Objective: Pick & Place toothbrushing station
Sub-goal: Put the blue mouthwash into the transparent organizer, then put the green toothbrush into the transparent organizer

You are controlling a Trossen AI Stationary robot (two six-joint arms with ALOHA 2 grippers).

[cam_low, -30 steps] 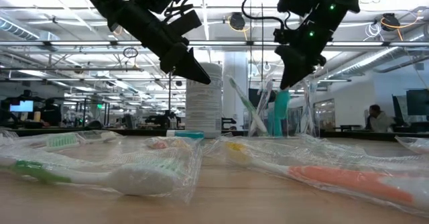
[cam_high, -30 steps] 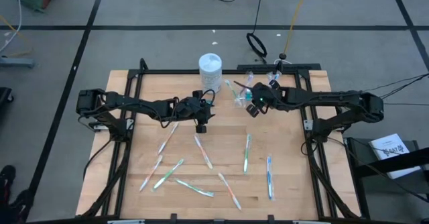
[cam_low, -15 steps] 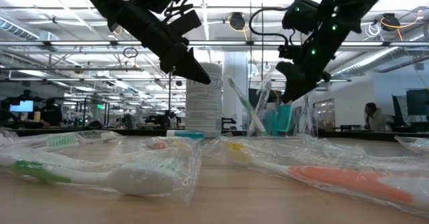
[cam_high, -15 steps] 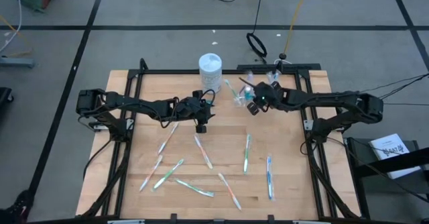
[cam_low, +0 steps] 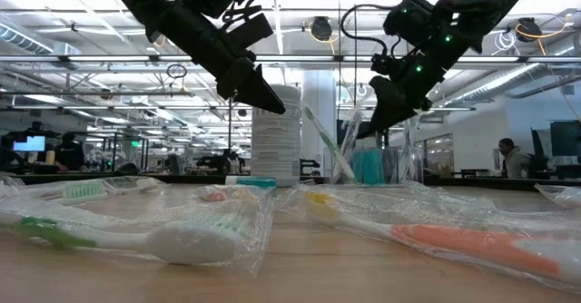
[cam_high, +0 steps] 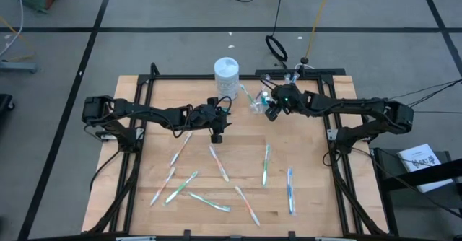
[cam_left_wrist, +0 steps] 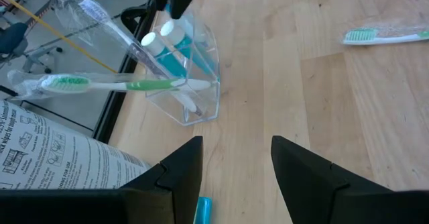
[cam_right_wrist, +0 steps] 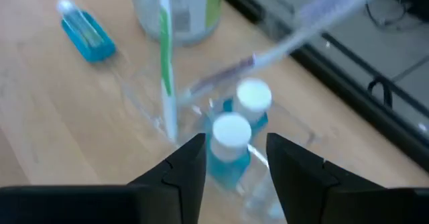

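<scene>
Clear cup (cam_left_wrist: pixel 201 110): at about 1 o'clock on the tabletop (cam_high: pixel 317 190), standing up so that things can lean inside it. In it, two blue tubes (cam_right_wrist: pixel 231 143) with white caps up, plus a green toothbrush (cam_left_wrist: pixel 107 84) and another brush in a clear wrapper, both tilting out over the rim.

Right hand (cam_high: pixel 270 113): right above the cup, on its 3 o'clock side, pointing down at the tubes. Fingers spread apart, nothing between them. Probably there because the cup is where the set goes, so likely a drop-off spot.

Left hand (cam_left_wrist: pixel 231 150): near the middle of the tabletop, a bit toward 11 o'clock, above the wood. Fingers apart too, and empty. Looks like waiting, out of the other arm's way.

More toothbrushes (cam_high: pixel 219 163): flat in wrappers toward 6 o'clock, well apart from the cup, not yet picked up. White tub (cam_high: pixel 226 75): at 12 o'clock, just beside the cup.

Against a second ago: right hand now closer in over the cup, more tilted, and fingers wider. Left hand and loose brushes the same.
</scene>
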